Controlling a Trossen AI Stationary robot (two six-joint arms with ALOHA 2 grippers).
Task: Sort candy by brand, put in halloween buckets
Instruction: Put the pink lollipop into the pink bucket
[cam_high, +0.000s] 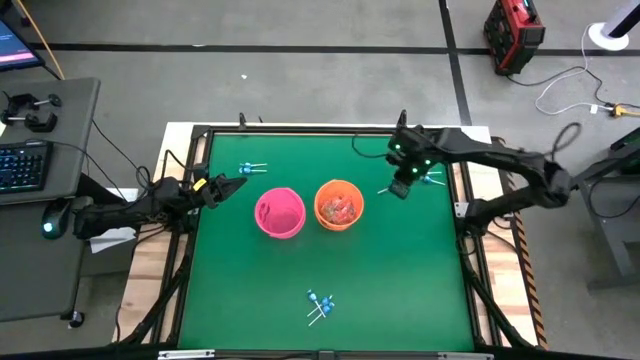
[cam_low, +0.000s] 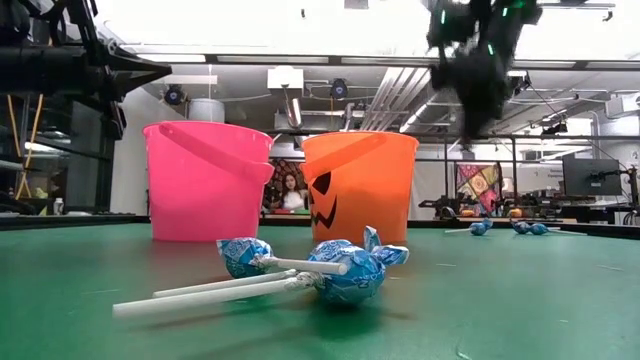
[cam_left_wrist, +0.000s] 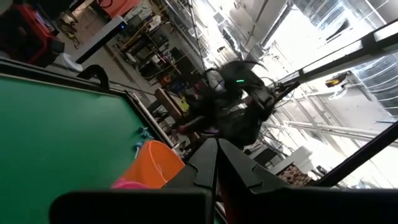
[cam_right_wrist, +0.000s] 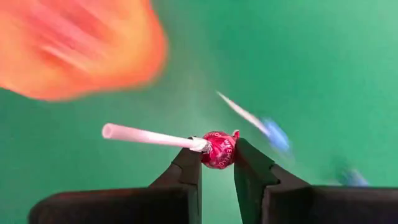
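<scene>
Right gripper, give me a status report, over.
Right gripper shut on red lollipop, aloft beside orange bucket. Left gripper shut, empty, waiting near pink bucket. Nothing in the way.

Green counter (cam_high: 400, 290) mid-frame. Pink bucket (cam_high: 279, 212) and orange bucket (cam_high: 338, 204) side by side at centre. Blue lollipops (cam_high: 320, 306) lower centre, more (cam_high: 250, 169) upper left. Right gripper (cam_high: 399, 187) just right of orange bucket. Left gripper (cam_high: 237, 186) left of pink bucket.

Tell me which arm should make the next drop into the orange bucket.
Right. Its gripper already clamps a red-headed lollipop beside the round orange plastic bucket; the left gripper sits beyond the pink bucket.
</scene>
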